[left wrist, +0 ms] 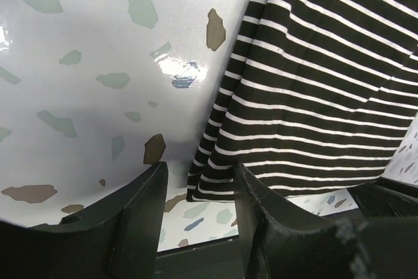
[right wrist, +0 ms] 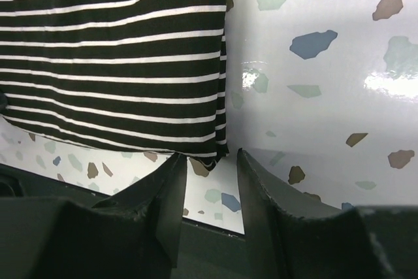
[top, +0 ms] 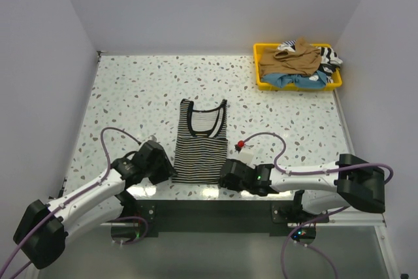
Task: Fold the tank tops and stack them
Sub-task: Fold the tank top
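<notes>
A black-and-white striped tank top (top: 201, 140) lies flat in the middle of the table, straps away from me. My left gripper (top: 171, 172) is open at its near left hem corner (left wrist: 202, 191), which lies just ahead of the gap between the jaws. My right gripper (top: 222, 174) is open at the near right hem corner (right wrist: 215, 151), also just ahead of the gap. Neither grips cloth. More tank tops (top: 297, 60), tan-brown, light blue and striped, are heaped in the tray.
A yellow plastic tray (top: 261, 80) sits at the table's far right corner. A small red object (top: 240, 144) lies right of the striped top, by the right arm's cable. The table's near edge (top: 196, 194) runs just behind both grippers.
</notes>
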